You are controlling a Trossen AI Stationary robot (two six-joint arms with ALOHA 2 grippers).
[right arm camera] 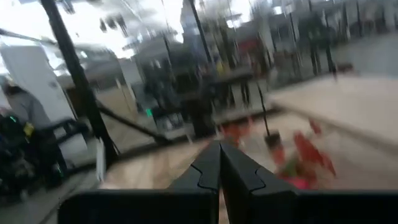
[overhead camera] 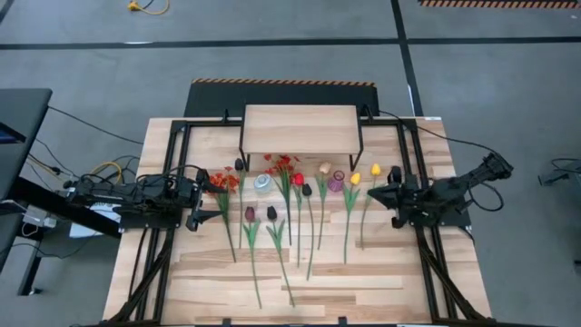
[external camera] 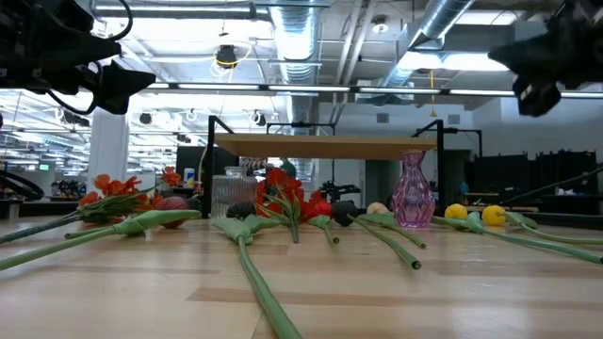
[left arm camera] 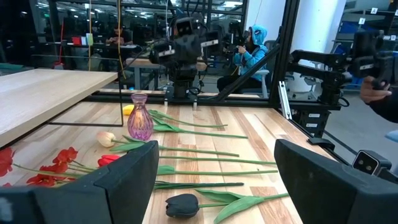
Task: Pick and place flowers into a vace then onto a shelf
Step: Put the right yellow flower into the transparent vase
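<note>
Flowers (overhead camera: 290,213) lying flat in a row on table (overhead camera: 218,282) just in front of shelf (overhead camera: 300,128), pink vase (overhead camera: 337,182) upright among the heads. Left gripper (overhead camera: 204,208) at row's left end w/ fingers wide; right gripper (overhead camera: 376,193) at right end, fingers pressed together, holding nothing. Best to take one stem mid-length, clear of neighbours, then tip head-up over vase mouth.

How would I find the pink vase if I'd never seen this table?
Look for the shelf, a pale wood plank on thin black legs at the back of the slatted table. Just in front of its right end, among the flower heads, stands the pink vase. It is see-through pink glass and upright, while the flowers beside it lie flat.
</note>
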